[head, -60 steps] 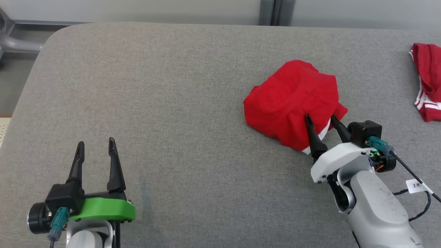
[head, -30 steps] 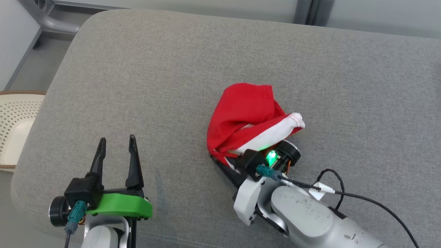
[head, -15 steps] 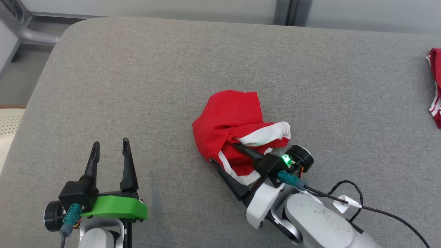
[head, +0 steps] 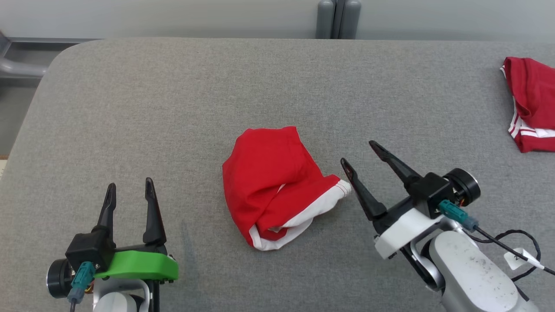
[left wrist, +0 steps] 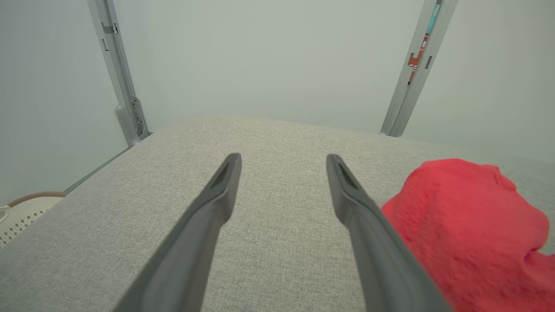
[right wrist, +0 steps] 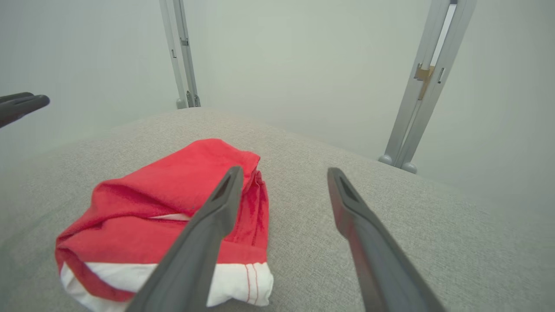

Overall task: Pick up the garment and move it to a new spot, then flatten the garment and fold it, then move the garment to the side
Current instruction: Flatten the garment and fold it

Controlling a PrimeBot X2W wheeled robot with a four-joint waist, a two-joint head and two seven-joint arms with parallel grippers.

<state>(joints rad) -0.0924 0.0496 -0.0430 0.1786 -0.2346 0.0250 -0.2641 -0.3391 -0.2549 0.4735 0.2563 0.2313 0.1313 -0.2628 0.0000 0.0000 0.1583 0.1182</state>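
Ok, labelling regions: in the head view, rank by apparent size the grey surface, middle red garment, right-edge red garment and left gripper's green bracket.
1. grey surface
2. middle red garment
3. right-edge red garment, cropped
4. green bracket, nearer the camera

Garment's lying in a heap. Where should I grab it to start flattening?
Take the white-banded corner of the garment, coming from its right with the open right gripper. That corner sticks out toward the gripper as a free edge, while the rest is bunched.
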